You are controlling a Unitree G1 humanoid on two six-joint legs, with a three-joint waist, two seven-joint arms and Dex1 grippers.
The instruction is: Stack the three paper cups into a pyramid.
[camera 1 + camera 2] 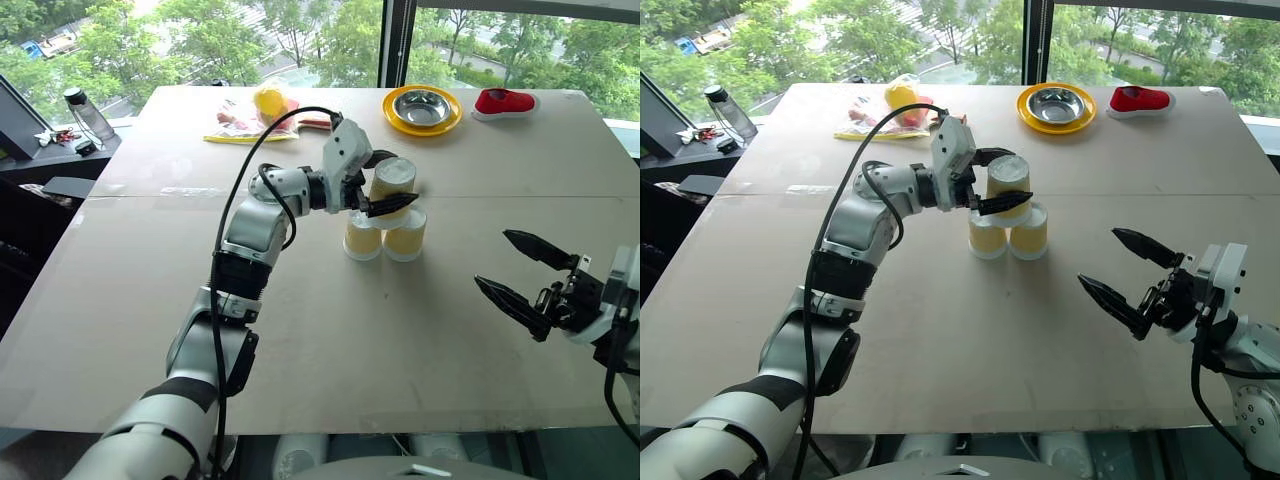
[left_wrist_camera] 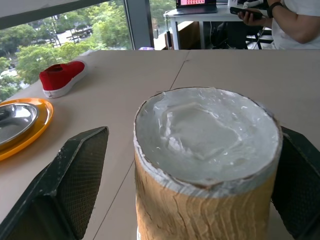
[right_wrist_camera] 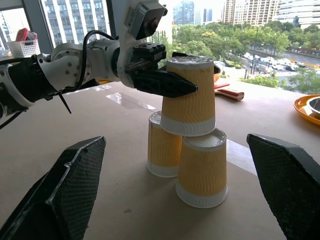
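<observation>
Two tool fingers (image 3: pixel 165 82) flanking top cup (image 3: pixel 189 95)

Upper-floor office or lab room with a test table by the windows

I see a large beige table (image 1: pixel 300 330) set against tall windows (image 1: pixel 300 40) overlooking treetops and, from the right wrist camera, city towers (image 3: pixel 75 20). Behind it, a desk with a laptop (image 2: pixel 196 5) and a seated person (image 2: pixel 295 22) suggests a shared workspace.
</observation>
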